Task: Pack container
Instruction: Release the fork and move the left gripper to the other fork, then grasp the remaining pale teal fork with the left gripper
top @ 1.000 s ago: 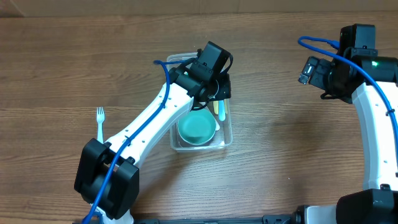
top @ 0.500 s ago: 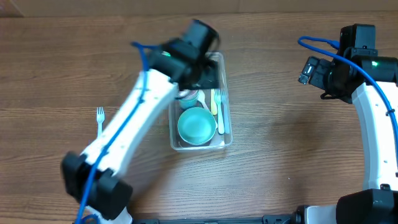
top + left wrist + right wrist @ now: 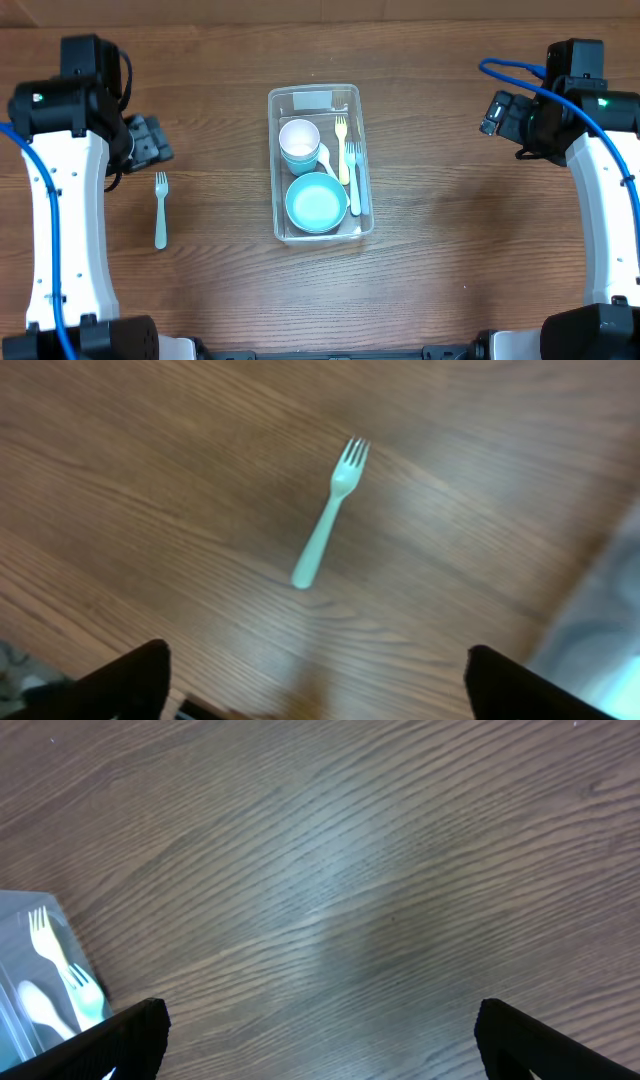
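The brown wood-grain table fills every view. A pale strip past its edge in the left wrist view is too blurred to identify. The left jaws are spread wide and grasp nothing, with a light green plastic fork lying alone ahead of them. The right jaws are likewise released above the wood. The container sits midway between both jaws, well apart from each, holding a teal bowl, 2 stacked cups, a yellow fork and a teal fork.
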Robot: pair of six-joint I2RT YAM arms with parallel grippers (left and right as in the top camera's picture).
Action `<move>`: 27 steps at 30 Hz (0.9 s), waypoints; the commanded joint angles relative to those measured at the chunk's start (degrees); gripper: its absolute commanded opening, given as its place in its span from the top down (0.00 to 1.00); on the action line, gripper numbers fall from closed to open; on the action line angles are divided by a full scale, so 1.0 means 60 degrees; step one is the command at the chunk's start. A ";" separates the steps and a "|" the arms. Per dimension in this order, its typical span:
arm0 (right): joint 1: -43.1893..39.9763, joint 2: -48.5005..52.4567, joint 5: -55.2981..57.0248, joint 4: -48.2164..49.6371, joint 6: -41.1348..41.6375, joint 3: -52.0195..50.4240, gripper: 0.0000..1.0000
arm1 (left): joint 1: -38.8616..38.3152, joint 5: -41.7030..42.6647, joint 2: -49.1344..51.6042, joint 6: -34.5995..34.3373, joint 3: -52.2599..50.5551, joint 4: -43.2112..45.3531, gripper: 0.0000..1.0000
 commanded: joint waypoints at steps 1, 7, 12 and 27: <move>-0.0007 -0.0062 0.0029 0.0040 0.0015 0.0146 0.00 | 0.0266 -0.0058 0.0033 0.1311 -0.2018 0.1082 0.24; -0.0007 -0.0062 0.0029 0.0040 0.0015 0.0146 0.00 | 0.0277 -0.0102 0.0033 0.2051 -0.4736 0.3472 0.34; -0.0007 -0.0062 0.0029 0.0040 0.0011 0.0146 0.00 | 0.0306 -0.0168 0.0033 0.3147 -0.5821 0.4972 0.24; -0.0007 -0.0062 0.0029 0.0040 0.0015 0.0146 0.00 | 0.1268 0.1741 0.0707 0.5002 -0.6663 0.7450 0.28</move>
